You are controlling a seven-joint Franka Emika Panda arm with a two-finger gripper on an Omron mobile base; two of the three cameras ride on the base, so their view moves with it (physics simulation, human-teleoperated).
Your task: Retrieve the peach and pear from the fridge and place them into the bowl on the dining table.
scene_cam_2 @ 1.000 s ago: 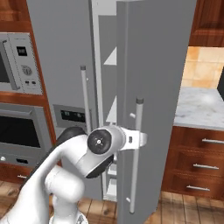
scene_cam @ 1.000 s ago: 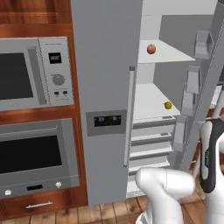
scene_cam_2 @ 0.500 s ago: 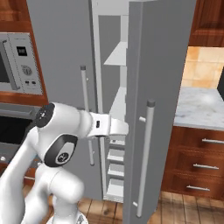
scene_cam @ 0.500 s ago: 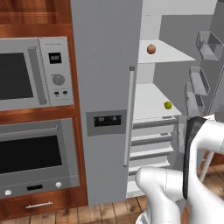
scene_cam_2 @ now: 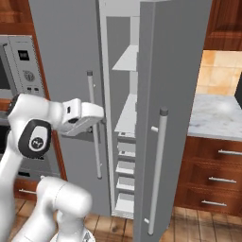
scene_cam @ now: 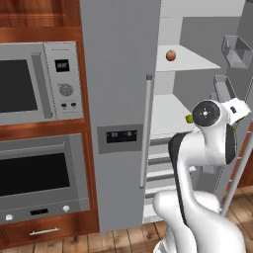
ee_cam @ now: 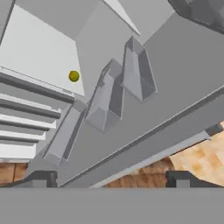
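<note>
The grey fridge has its left door shut and its right door swung open. A round orange-red peach rests on an upper white shelf. Lower down, the yellow-green pear lies on the middle shelf, partly behind my arm, and shows as a small ball in the hand view. My gripper is open with nothing between its fingertips. The hand hovers in front of the fridge opening, apart from both fruits. The bowl and the dining table are out of view.
Clear door bins line the inside of the open door, close to my hand on the right. The door's long handle stands toward me. A microwave and wall oven sit left of the fridge; a marble counter lies to the right.
The gripper has let go of the right door's handle and opened. The door has swung wider, and the hand has drawn back to the front of the fridge opening.
</note>
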